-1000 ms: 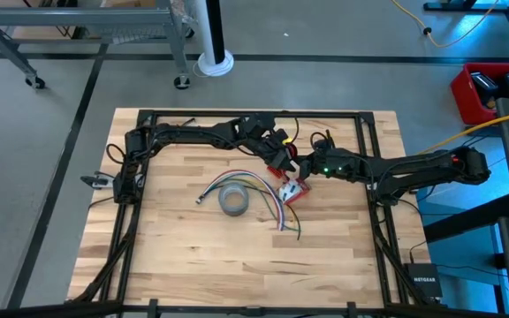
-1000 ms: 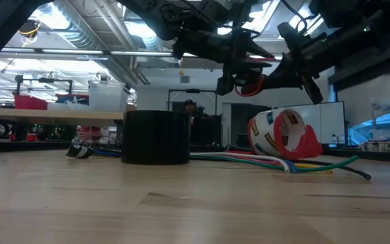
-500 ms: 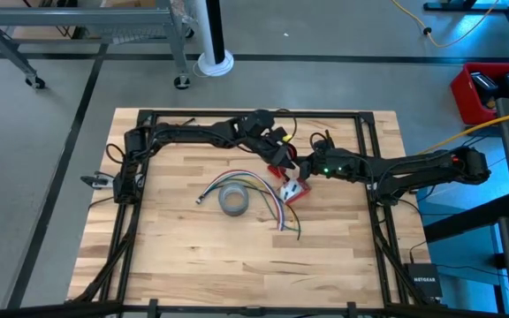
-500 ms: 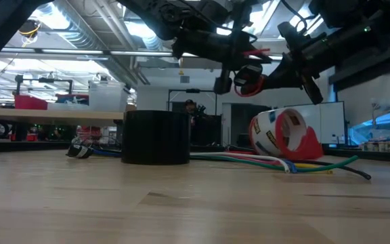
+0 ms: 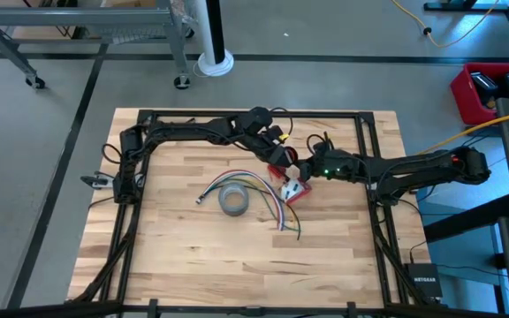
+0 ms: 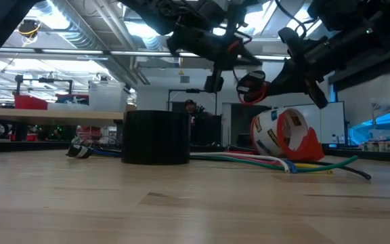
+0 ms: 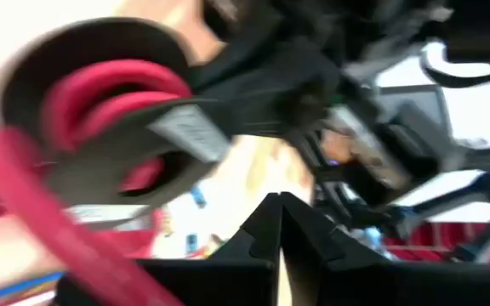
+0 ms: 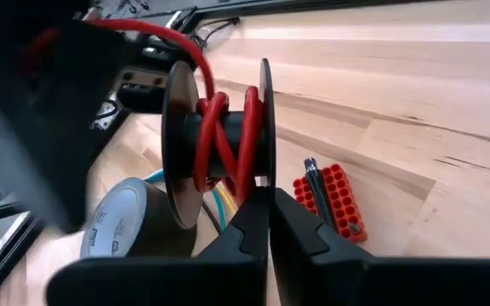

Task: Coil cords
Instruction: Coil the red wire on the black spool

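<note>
A small black spool (image 8: pixel 219 136) wound with thin red wire (image 8: pixel 249 127) hangs above the table's middle (image 6: pixel 252 87). My right gripper (image 8: pixel 268 200) reaches in from the table's right and is shut on it. The wire's free length (image 8: pixel 156 38) leads off the spool toward my left gripper (image 7: pixel 279 202). That gripper comes from the far left, stands just beside the spool (image 7: pixel 100 110), and its fingertips meet with nothing seen between them. A thick red strand (image 7: pixel 49 221) passes close by its fingers. My right gripper pinches the rim of one spool flange (image 8: pixel 264 174) between its two fingertips, coming level from the table's right and slanting a little down. The spool is lifted clear of the table, axis roughly level. My left gripper is shut beside the red wire; I cannot tell whether it touches it.
Below the spool lie a grey tape roll (image 5: pixel 234 201), a fan of coloured wires (image 5: pixel 268 193) and a red-and-white tape dispenser (image 6: pixel 283 132). A red block with holes (image 8: pixel 330 200) lies by them. The black frame rail (image 5: pixel 254 113) runs along the far edge.
My left gripper has drawn a little away from the spool, toward the table's far edge, and has rolled slightly. The spool stays lifted in my right gripper, in about the same place.
</note>
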Available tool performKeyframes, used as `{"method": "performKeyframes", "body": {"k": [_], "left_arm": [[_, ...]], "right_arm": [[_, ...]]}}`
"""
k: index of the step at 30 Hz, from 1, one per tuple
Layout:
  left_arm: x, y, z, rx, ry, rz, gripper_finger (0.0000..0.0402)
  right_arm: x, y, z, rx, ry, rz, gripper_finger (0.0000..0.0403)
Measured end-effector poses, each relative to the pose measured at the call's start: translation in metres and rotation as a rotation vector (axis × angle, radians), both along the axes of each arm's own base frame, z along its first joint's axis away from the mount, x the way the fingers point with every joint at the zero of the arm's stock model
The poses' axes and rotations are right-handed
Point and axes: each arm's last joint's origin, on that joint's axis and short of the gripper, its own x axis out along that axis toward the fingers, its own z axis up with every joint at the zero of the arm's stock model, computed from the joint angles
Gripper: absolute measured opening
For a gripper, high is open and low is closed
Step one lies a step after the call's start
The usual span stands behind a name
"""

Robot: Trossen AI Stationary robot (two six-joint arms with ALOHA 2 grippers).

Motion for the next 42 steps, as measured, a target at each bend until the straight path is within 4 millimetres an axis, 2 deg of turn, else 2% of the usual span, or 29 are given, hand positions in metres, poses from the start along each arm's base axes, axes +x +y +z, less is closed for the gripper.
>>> {"method": "performKeyframes", "body": {"k": [5,10,15,21,27,32,37,42], "left_arm": [[-0.003,0.000,-0.006,0.066,0.064,0.028,0.0000],[-0.002,-0.002,-0.006,0.109,0.047,0.005,0.0000],[-0.003,-0.005,-0.005,0.102,0.001,-0.111,0.0009],[-0.004,-0.007,-0.005,0.123,-0.048,-0.208,0.0050],[-0.004,-0.006,-0.005,0.078,-0.022,-0.185,0.0098],[-0.010,0.001,-0.010,0.055,0.041,-0.168,0.0079],[-0.010,0.001,-0.011,0.104,0.039,-0.160,0.0049],[-0.010,-0.002,-0.011,0.130,0.033,-0.183,0.0036]], "right_arm": [[0.001,0.000,0.002,0.000,-0.022,0.000,0.0003],[0.001,0.000,0.002,-0.001,-0.029,-0.001,0.0003],[0.002,0.000,0.004,-0.003,-0.042,-0.002,0.0003],[0.001,0.000,0.006,-0.004,-0.058,-0.002,0.0003],[-0.004,0.000,0.014,-0.012,-0.096,-0.001,0.0003],[-0.014,0.002,0.021,-0.016,-0.101,0.000,0.0003],[-0.025,0.003,0.026,-0.018,-0.089,-0.009,0.0003],[-0.036,0.004,0.030,-0.016,-0.076,-0.010,0.0003]]}}
